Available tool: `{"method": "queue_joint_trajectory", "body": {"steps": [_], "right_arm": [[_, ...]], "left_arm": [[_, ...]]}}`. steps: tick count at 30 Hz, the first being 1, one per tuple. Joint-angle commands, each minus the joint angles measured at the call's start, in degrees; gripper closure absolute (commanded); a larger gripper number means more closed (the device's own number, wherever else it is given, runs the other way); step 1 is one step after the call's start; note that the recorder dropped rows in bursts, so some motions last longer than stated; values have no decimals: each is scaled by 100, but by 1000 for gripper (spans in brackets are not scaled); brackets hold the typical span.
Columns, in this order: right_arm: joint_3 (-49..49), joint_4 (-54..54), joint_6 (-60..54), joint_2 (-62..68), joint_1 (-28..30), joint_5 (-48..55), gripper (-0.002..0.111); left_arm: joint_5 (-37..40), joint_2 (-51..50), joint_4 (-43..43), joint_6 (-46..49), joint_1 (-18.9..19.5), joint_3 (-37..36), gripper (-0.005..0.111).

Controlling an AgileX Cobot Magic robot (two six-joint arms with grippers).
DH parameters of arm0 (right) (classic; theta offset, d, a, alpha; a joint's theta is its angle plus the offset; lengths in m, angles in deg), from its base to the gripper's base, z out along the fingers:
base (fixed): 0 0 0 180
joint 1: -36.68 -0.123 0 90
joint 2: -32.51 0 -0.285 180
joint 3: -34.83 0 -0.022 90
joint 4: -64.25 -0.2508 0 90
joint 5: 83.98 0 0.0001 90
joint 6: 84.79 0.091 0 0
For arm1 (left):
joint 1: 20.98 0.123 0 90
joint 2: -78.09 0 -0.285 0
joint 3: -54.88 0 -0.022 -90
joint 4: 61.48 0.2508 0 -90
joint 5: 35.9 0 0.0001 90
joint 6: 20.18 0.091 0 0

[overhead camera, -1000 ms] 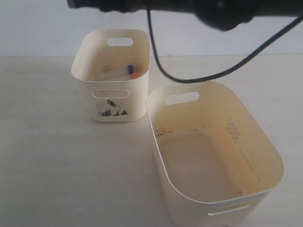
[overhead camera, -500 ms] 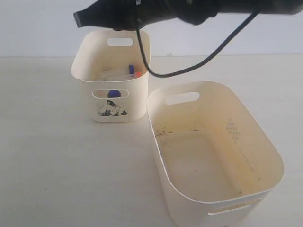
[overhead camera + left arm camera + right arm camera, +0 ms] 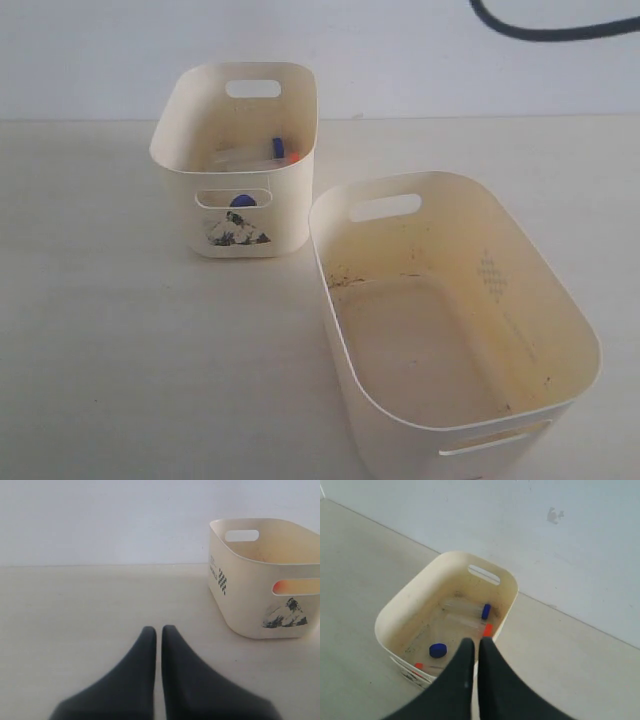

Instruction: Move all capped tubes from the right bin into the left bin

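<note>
- Cream plastic, narrow, with a mountain sticker on its front: the left bin (image 3: 285, 215) stands on the tabletop (image 3: 120, 330), just beside the wider right bin (image 3: 540, 310).
- The capped tubes (image 3: 486, 611) all lie inside the left bin; seen from above, two blue caps and two orange-red ones show.
- The right bin shows dirt specks on its floor and a faint dotted diamond on one wall.
- Right pincer (image 3: 475, 642): fingertips pressed together, gripping nothing, drawn back high over the tabletop, the left bin ahead and below.
- Left pincer (image 3: 158, 630): likewise closed and empty, low over the tabletop, the left bin off to one side.
- A black cable (image 3: 560, 32) crosses the exterior view's top corner.
</note>
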State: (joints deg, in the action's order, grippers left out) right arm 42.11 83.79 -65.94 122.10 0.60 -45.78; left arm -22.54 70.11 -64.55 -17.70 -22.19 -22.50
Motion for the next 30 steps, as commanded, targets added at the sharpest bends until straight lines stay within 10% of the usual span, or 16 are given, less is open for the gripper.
{"method": "queue_joint_trajectory", "body": {"steps": [1,30], "right_arm": [[43,40,-33,-207,19,51,106],[15,745,-172,-887,29,205,106]], "left_arm": [[-8,19,11,-48,6,16,102],[-8,19,11,-48,6,16,102]]}}
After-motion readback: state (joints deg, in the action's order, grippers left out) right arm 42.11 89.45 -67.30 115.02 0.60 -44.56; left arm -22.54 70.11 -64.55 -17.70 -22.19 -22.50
